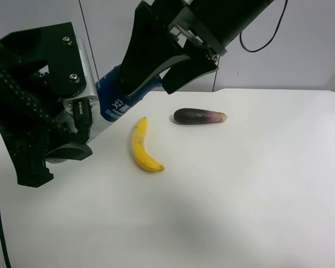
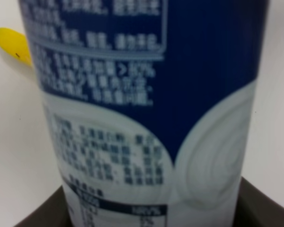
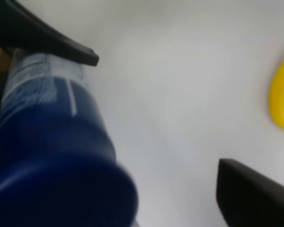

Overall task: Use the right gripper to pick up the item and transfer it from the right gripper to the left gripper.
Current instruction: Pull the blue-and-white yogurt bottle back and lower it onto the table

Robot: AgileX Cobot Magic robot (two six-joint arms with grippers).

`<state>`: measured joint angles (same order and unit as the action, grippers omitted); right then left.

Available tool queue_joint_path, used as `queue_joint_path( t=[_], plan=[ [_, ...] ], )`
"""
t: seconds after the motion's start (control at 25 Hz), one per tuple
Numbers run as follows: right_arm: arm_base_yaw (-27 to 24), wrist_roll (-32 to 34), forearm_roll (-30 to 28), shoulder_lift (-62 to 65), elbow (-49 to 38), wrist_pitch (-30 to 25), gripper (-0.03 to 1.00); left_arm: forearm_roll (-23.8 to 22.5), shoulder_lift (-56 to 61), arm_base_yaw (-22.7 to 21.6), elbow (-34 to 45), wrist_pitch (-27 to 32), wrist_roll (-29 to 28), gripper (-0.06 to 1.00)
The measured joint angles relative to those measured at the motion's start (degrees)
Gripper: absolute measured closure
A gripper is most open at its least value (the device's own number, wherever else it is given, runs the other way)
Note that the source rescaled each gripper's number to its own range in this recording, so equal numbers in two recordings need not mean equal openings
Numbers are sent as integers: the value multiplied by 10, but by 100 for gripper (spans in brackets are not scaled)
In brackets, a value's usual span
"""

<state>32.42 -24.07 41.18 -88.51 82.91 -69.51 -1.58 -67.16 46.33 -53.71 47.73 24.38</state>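
Observation:
The white bottle [image 1: 116, 99] with a blue label hangs tilted above the table at the exterior high view's left. It fills the left wrist view [image 2: 142, 118]. My left gripper [image 1: 81, 109], boxy with silver bolts, is shut on its white lower end, and dark finger edges [image 2: 267, 205] flank the bottle. My right gripper [image 1: 147, 89] is around the blue cap end. In the right wrist view the bottle [image 3: 52, 142] lies against one finger [image 3: 61, 45]. The other finger [image 3: 251, 194] stands well apart, so the right gripper [image 3: 156, 113] is open.
A yellow banana [image 1: 140, 148] lies on the white table [image 1: 240, 195] just right of the bottle; it also shows in the right wrist view [image 3: 281, 99] and the left wrist view [image 2: 14, 45]. A dark purple eggplant [image 1: 200, 116] lies beyond it.

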Motion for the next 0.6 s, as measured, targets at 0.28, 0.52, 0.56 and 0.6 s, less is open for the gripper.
queue_joint_path(
  t=[0.28, 0.52, 0.56, 0.6],
  plan=[
    [0, 58, -112, 103, 0, -2, 2, 0, 0, 0, 0, 0, 0, 94],
    [0, 120, -230, 229, -14, 1, 2, 0, 0, 0, 0, 0, 0, 94],
    [0, 126, -241, 257, -28, 2, 2, 0, 0, 0, 0, 0, 0, 94],
    [0, 131, -248, 281, -51, 2, 2, 0, 0, 0, 0, 0, 0, 94]
  ],
)
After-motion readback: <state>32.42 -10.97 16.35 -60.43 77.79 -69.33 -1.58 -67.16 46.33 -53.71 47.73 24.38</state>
